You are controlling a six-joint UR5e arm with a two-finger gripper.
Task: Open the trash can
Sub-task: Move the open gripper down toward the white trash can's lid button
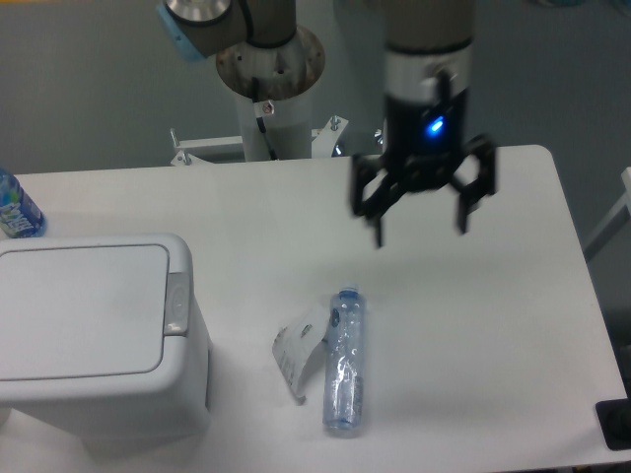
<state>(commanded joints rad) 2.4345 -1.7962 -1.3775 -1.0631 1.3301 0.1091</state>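
The trash can [94, 335] is a large white boxy bin at the table's front left, its flat lid down and a small grey latch button [177, 304] on its right edge. My gripper [419, 235] hangs above the table's middle right, well to the right of the bin, fingers spread open and pointing down with nothing between them. A blue light glows on its wrist.
A clear plastic bottle [344, 361] lies on the table beside a crumpled white paper [298, 349], between bin and gripper. A blue-labelled bottle [15, 209] stands at the far left edge. The arm's base column [271, 99] rises behind the table.
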